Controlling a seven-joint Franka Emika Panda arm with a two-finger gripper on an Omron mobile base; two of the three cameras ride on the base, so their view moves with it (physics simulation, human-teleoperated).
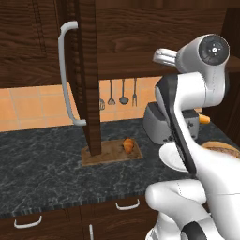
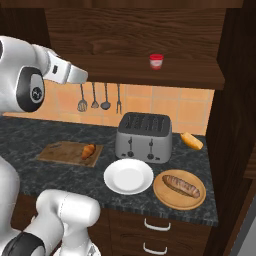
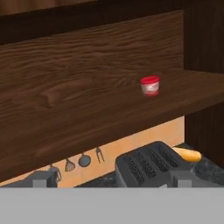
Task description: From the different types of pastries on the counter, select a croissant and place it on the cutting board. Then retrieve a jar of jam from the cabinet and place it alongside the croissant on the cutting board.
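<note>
- cabinet door [image 1: 88, 70]: stands swung open, edge-on in the left base view, with its curved bar handle [image 1: 65, 75] facing left; the shelf behind it is exposed.
- cutting board [image 2: 69, 152]: lies flat on the dark counter [image 2: 30, 135], left of the toaster [image 2: 144, 136].
- croissant [image 2: 88, 151]: rests on the right part of the board, so the first half of the task reads as done.
- gripper [image 3: 113, 183]: raised near shelf height and aimed at the shelf, well apart from the jar. the finger tips [image 3: 38, 180] are barely visible at the bottom of the hand view (it cannot be told whether they are spread or closed); nothing is seen between them.
- jar of jam [image 2: 156, 61]: stands upright on the cabinet shelf [image 2: 190, 75], toward its right part, above the toaster.
- handling, as a judgement: glass body, rigid, smooth, likely slippery and breakable; light for its size. take hold across the round body below the red lid, fingers level, and keep it upright.
- plate [image 2: 128, 176], round wooden disc with the long loaf [image 2: 180, 186]: in front of the toaster, not needed.
</note>
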